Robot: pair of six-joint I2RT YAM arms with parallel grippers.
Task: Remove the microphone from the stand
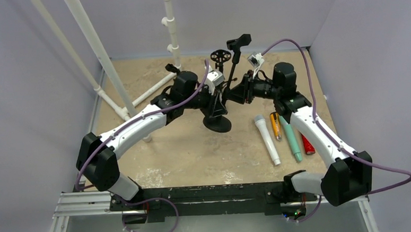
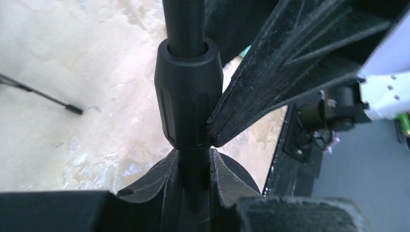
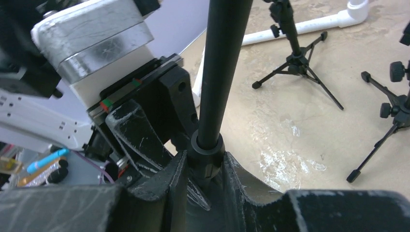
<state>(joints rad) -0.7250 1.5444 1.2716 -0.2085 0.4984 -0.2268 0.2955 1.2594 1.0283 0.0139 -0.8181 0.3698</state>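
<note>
The stand (image 1: 217,124) sits at the middle of the top view, its round base on the tan table (image 1: 184,154) and its pole leaning up toward the clip (image 1: 239,41) at the upper centre. Both arms meet at the lower pole. The left gripper (image 1: 217,102) reaches in from the left and is clenched on the stand. In its wrist view its fingers (image 2: 167,186) press the thin pole from both sides just below the thick collar (image 2: 188,92). The right gripper (image 1: 230,95) comes from the right and grasps the stand at that collar. In the right wrist view the collar (image 3: 207,154) sits snug between its two fingers (image 3: 176,186), at the bottom centre. In the left wrist view one right finger touches the collar's side, right of centre. The mic (image 1: 267,140) (white body, grey head) lies flat on the table at right centre, well apart from the stand. Just to its right lie an orange stick (image 1: 274,125), a teal stick (image 1: 290,138) and a red stick (image 1: 307,144). Two small tripods (image 3: 295,58) (image 3: 391,111) stand in the right half of the right wrist view, and a white pipe (image 3: 300,31) lies behind them.
</note>
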